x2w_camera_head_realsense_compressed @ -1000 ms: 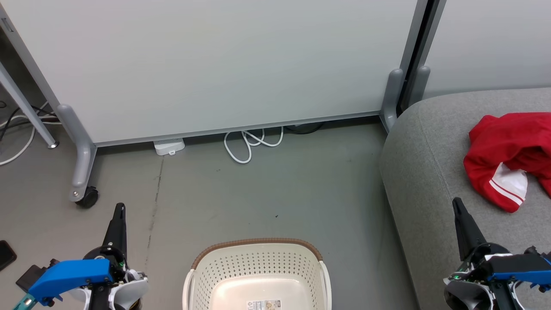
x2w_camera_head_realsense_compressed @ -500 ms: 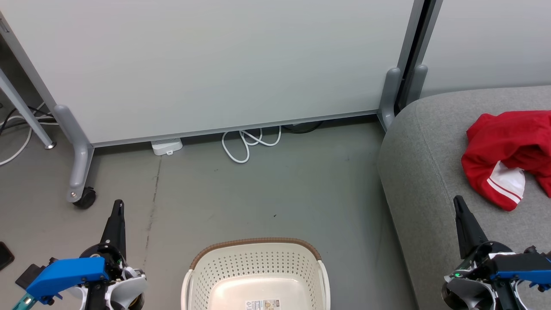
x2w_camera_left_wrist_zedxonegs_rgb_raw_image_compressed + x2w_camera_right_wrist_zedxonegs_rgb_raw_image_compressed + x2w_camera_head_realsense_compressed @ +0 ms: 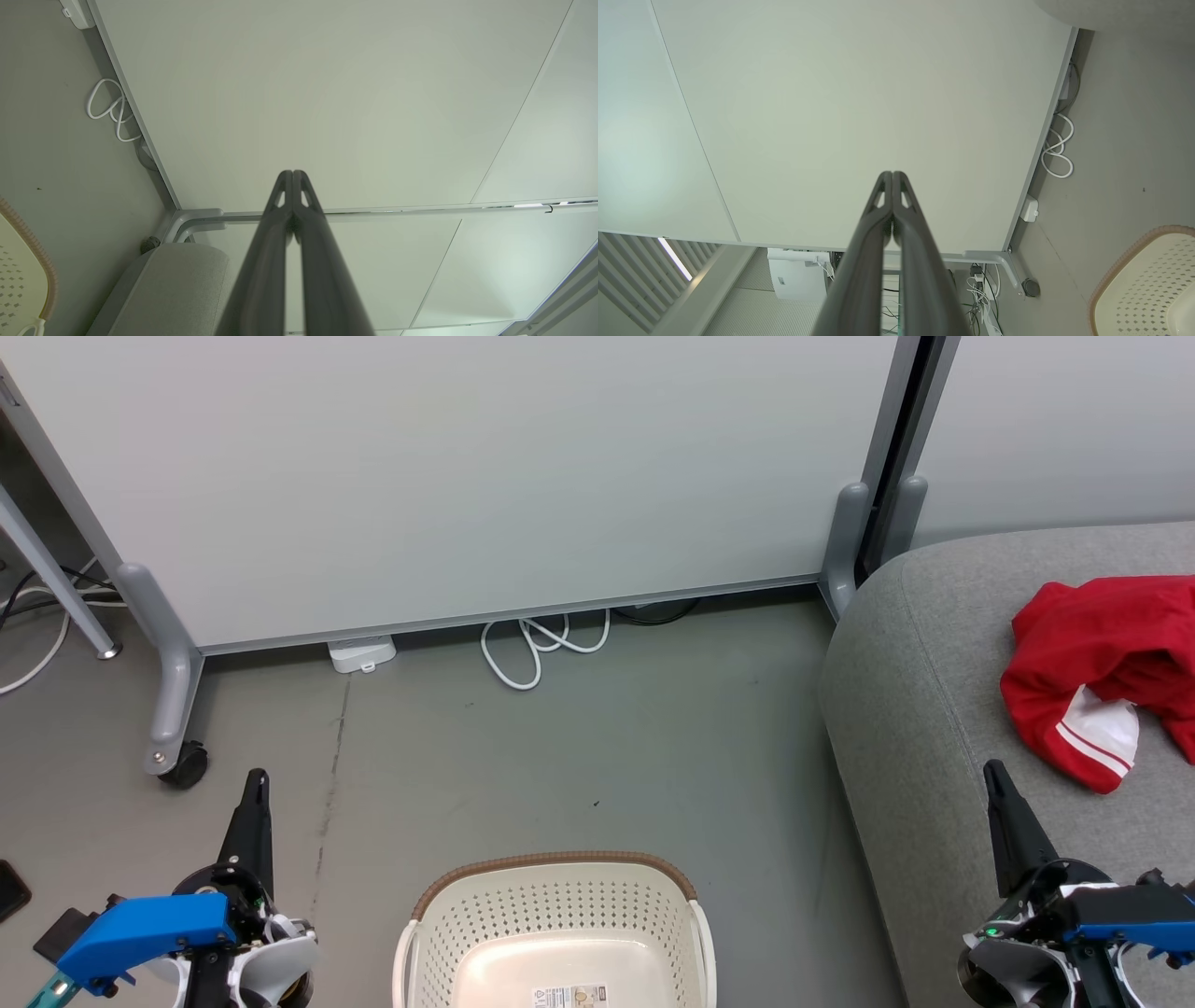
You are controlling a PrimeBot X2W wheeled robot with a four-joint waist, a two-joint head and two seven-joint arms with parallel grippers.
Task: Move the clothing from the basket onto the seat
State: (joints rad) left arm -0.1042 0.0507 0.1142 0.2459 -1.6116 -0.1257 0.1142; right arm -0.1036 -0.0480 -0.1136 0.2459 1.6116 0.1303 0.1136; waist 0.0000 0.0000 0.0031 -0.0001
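Even soft light, sharp, wide-angle wrists

We see our right end effector [image 3: 892, 178], long dark fingers [image 3: 864, 261] pressed together, facing a pale flat partition panel [image 3: 859, 116]; a cream perforated plastic basket with brown rim [image 3: 1139, 289] sits lower right, a looped white cable [image 3: 1057, 156] above it.

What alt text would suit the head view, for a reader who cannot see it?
Red clothing lies crumpled on the grey seat at right; the cream basket on the floor at bottom centre looks empty where visible. The left gripper and right gripper, both shut, hold nothing, before a pale partition.
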